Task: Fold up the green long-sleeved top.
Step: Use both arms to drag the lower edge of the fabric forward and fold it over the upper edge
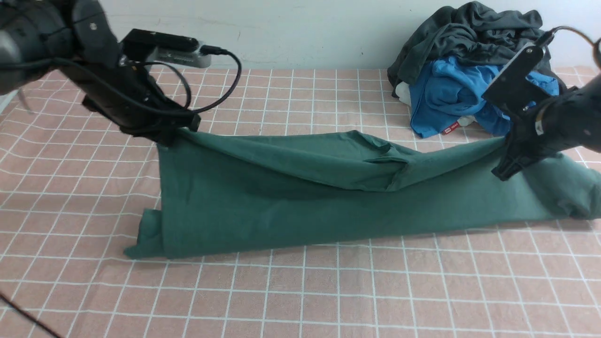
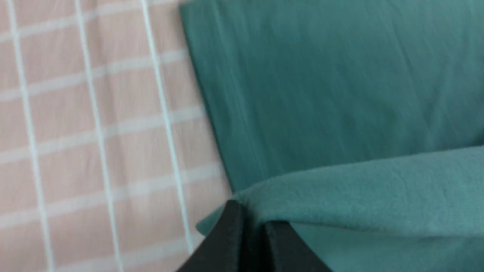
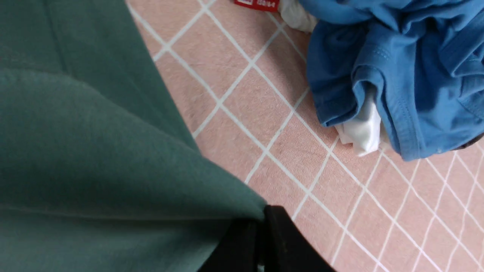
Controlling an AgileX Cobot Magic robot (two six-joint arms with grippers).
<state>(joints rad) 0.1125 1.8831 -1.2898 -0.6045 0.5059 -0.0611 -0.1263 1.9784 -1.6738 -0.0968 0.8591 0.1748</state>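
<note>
The green long-sleeved top [image 1: 300, 197] stretches across the table in the front view, its far edge lifted and its near edge lying on the cloth. My left gripper [image 1: 176, 134] is shut on the top's far left corner and holds it above the table. In the left wrist view the left gripper [image 2: 251, 223] pinches the green fabric [image 2: 340, 94]. My right gripper [image 1: 504, 171] is shut on the top's far right edge. In the right wrist view the right gripper [image 3: 261, 223] pinches the green fabric [image 3: 94, 151]. Logo and neck tag are hidden.
A pile of clothes sits at the back right: a dark charcoal-grey garment [image 1: 469, 33] over a bright blue one [image 1: 450, 94] with a red tag [image 1: 451, 126], close to my right arm. The blue garment [image 3: 397, 75] shows in the right wrist view. The pink checked tablecloth [image 1: 300, 291] covers the table.
</note>
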